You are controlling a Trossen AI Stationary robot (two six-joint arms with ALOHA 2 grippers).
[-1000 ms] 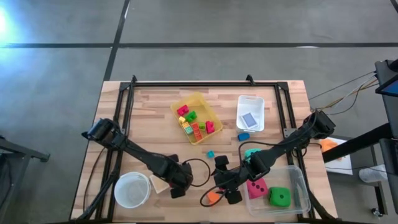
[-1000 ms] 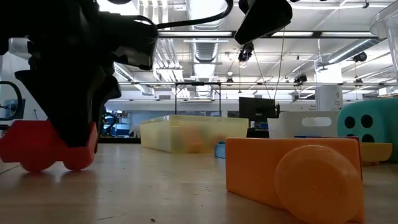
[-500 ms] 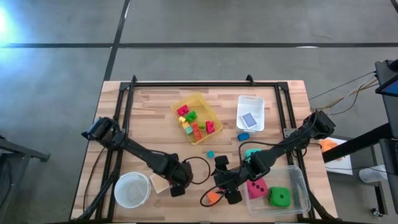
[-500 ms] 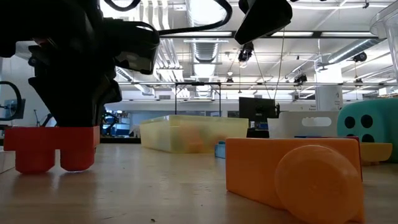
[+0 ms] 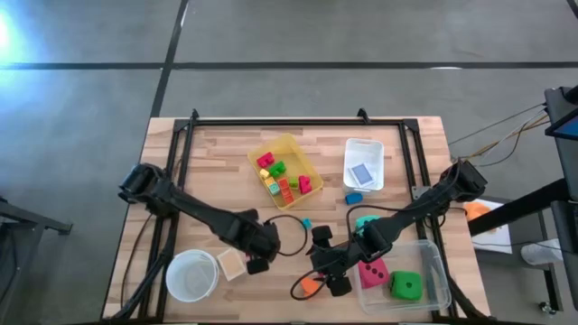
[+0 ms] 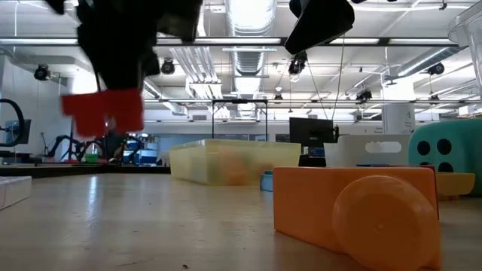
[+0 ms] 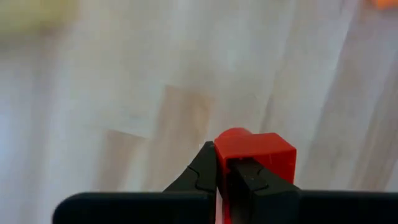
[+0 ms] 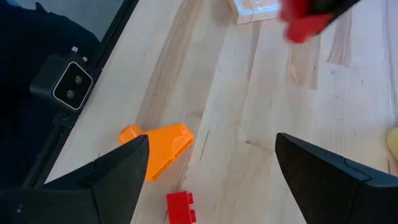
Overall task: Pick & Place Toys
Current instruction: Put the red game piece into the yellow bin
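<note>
Above bare tabletop (image 6: 151,226): red block (image 6: 103,113) in left fingers (image 7: 245,180)

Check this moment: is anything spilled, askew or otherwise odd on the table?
Mostly tidy. A few toys lie loose outside the bins: an orange block on its side near the front edge and a small red block beside it. The left gripper holds a red block clear of the table.

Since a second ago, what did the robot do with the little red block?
The left gripper shut its fingers on the red block and lifted it off the table; a second ago the block stood on the wood. In the high view that arm has also swung a little toward the table's middle. The right gripper stayed open over the orange block, and the bins and dice did not move.
</note>
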